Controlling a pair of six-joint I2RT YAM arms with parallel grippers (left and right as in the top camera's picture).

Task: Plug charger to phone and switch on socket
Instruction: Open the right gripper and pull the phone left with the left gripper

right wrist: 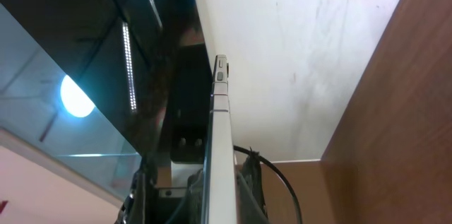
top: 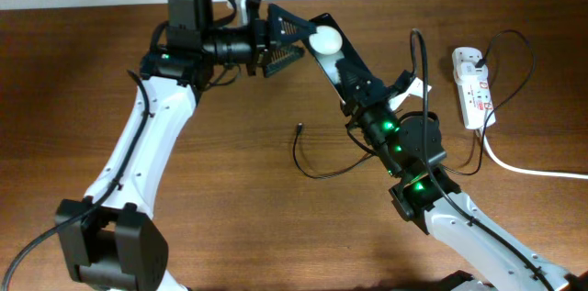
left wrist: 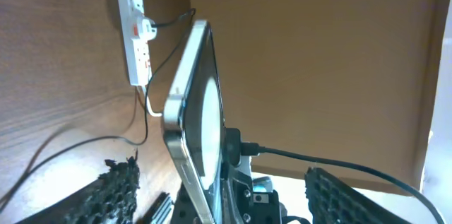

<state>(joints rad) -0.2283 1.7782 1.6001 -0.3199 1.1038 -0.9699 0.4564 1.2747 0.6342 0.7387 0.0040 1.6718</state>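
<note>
The black phone (top: 342,60) is held tilted in the air above the table. My right gripper (top: 367,98) is shut on its lower end. In the right wrist view (right wrist: 219,178) the fingers press both faces of the edge-on phone (right wrist: 220,111). My left gripper (top: 278,45) is open, its fingers spread around the phone's upper end. In the left wrist view (left wrist: 222,174) neither finger touches the phone (left wrist: 196,104). The charger (top: 317,170) lies looped on the table, its plug tip (top: 300,128) free. The white socket (top: 472,84) lies at the right, but at the left in the left wrist view (left wrist: 134,37).
The socket's thick white cord (top: 524,168) runs off the right edge. A thin black cable (top: 510,39) loops from the socket across the table. The wall edge runs along the back.
</note>
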